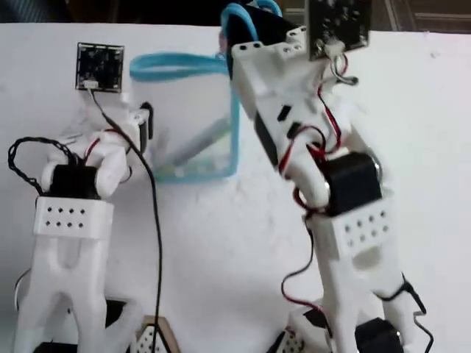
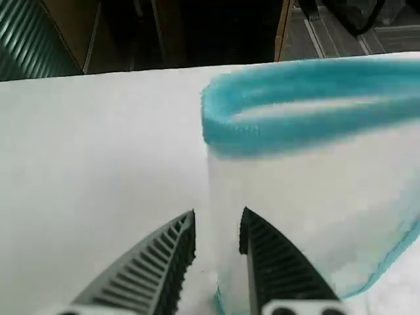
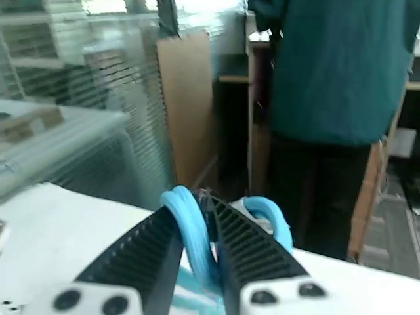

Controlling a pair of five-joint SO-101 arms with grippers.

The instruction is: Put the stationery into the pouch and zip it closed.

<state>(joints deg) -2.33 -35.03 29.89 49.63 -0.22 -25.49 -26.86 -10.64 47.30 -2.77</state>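
Observation:
A clear pouch (image 1: pixel 193 110) with blue trim lies on the white table, its blue zip rim (image 1: pixel 176 66) gaping at the far side. Inside it a pale pen (image 1: pixel 195 147) lies slantwise. My left gripper (image 1: pixel 145 121) is at the pouch's left edge. In the left wrist view this gripper (image 2: pixel 218 223) has its fingers closed to a narrow gap around the clear pouch (image 2: pixel 315 190) wall, below the blue rim (image 2: pixel 295 111). My right gripper (image 1: pixel 234 33) is at the pouch's far right corner. There the right gripper (image 3: pixel 195 207) is shut on a blue strap (image 3: pixel 190 230) of the pouch, lifted off the table.
The white table (image 1: pixel 221 243) stretches bare in front of the pouch, between the two arm bases. A black cable (image 1: pixel 154 220) hangs down from the left arm's camera board (image 1: pixel 99 66). The right arm (image 1: pixel 324 169) leans over the pouch's right side.

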